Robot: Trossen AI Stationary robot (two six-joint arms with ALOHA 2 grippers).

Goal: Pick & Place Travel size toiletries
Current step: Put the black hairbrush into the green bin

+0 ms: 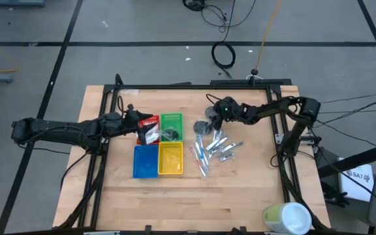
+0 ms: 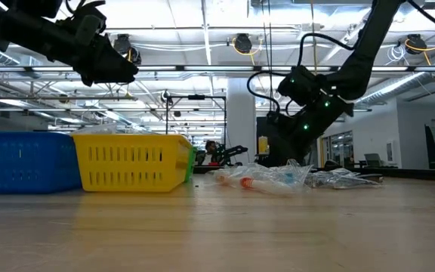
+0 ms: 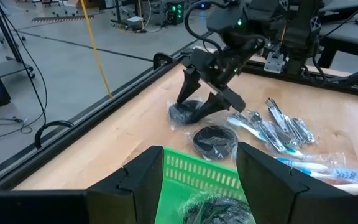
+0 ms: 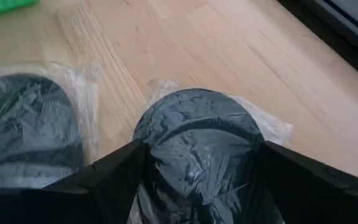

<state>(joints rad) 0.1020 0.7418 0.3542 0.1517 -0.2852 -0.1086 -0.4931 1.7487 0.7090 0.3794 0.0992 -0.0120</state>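
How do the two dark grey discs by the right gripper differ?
The far disc sits between the spread fingers of the right gripper; the near disc lies clear of it. The far disc lies nearer the table's edge; the near disc is closer to the green tray. Both are round, dark grey, wrapped in clear plastic and resting on the table.

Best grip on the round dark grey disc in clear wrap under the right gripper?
Take the wrapped round dark grey disc across its rim from above, one finger each side. It lies flat on the wooden table, so only the edges offer opposing faces. The right gripper already straddles it, jaws open. Loose wrap may slip; the second disc lies close beside.
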